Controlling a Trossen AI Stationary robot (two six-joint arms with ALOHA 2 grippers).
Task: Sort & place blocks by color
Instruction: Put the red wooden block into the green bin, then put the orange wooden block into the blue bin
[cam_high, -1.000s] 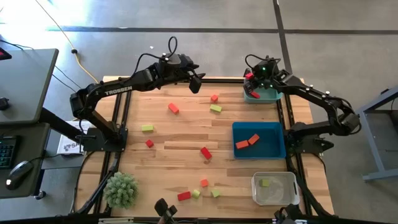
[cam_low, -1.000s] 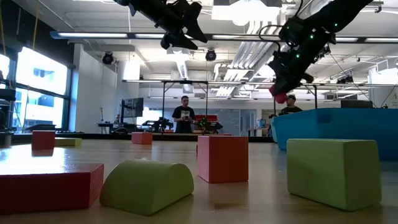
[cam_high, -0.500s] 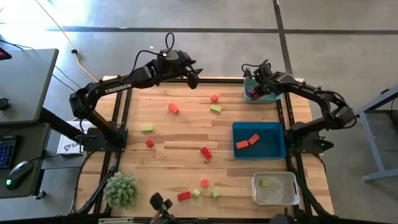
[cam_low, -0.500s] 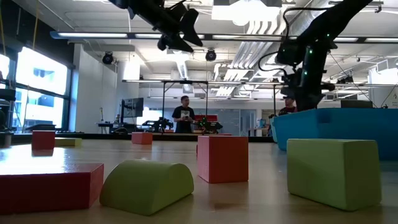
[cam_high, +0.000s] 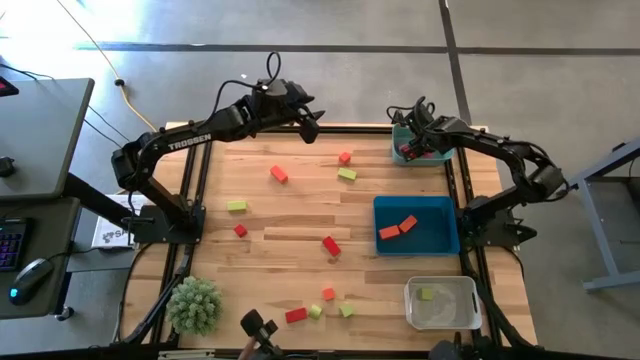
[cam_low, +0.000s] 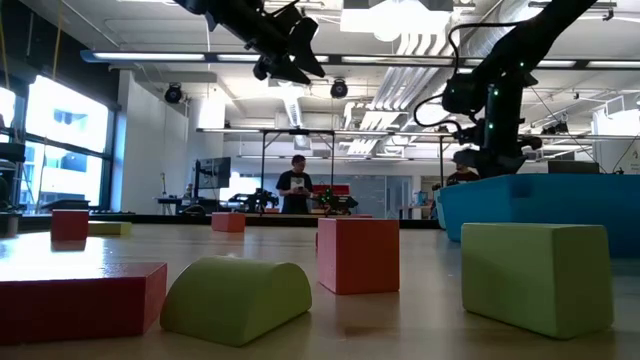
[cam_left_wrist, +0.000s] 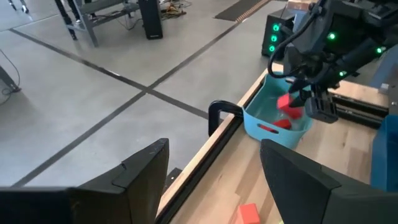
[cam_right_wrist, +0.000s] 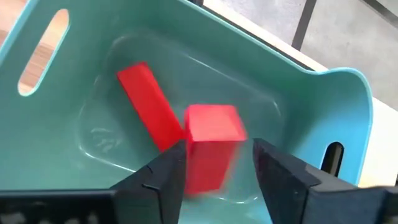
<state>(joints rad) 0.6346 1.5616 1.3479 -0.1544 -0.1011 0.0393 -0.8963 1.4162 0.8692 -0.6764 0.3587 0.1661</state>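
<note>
Your two arms are matte black, built of slim tubular links joined by chunky rounded joints. The left arm (cam_high: 190, 140) carries white "TROSSEN" lettering along its upper link, and a thin black cable loops up above its wrist. The right arm (cam_high: 505, 160) has a similar cable curling off near its wrist, and small green indicator lights glow on its housing. Each arm ends in two flat, dark, angular fingers; you see the left gripper's fingers (cam_left_wrist: 146, 168) and the right gripper's fingers (cam_right_wrist: 168, 171) as broad black wedges with bevelled edges.
</note>
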